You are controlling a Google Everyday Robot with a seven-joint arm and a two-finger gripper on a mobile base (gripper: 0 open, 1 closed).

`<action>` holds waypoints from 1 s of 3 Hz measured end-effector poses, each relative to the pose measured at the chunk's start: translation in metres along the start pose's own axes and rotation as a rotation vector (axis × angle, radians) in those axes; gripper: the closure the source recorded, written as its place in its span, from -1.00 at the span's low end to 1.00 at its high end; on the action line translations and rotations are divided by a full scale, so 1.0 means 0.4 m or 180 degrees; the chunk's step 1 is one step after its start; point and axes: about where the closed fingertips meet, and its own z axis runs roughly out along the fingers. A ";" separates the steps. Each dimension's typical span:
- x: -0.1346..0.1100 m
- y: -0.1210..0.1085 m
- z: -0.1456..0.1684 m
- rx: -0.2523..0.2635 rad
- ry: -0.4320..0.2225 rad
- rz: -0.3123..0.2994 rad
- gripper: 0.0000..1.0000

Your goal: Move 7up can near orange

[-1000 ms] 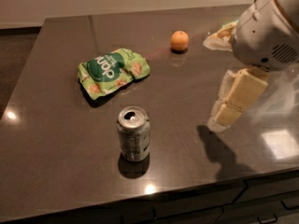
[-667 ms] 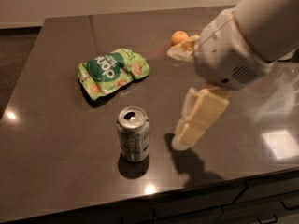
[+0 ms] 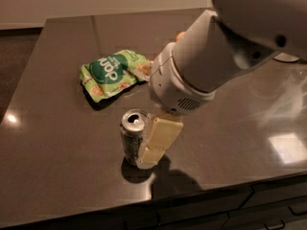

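Note:
The 7up can [image 3: 132,137], silvery with an opened top, stands upright on the dark table near its front edge. My gripper [image 3: 152,145] is down at the can's right side. One cream finger [image 3: 158,137] touches or almost touches the can. The other finger's tip shows left of my wrist, and the jaws look spread apart, holding nothing. The orange [image 3: 180,35] shows only as a sliver behind my arm, at the far middle of the table.
A green snack bag [image 3: 112,73] lies behind the can to the left. My big white arm [image 3: 216,56] covers the table's right middle. The dark table [image 3: 53,128] ends close in front of the can.
My arm has swung left and down from the right side of the table. The gripper has come from well right of the can to right beside it. The can has not moved.

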 end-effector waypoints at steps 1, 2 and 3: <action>0.041 -0.016 0.071 -0.0189 0.0009 0.0074 -1.00; 0.061 -0.014 0.104 -0.0313 0.0011 0.0084 -1.00; 0.067 -0.005 0.098 -0.0382 -0.0079 0.0094 -0.76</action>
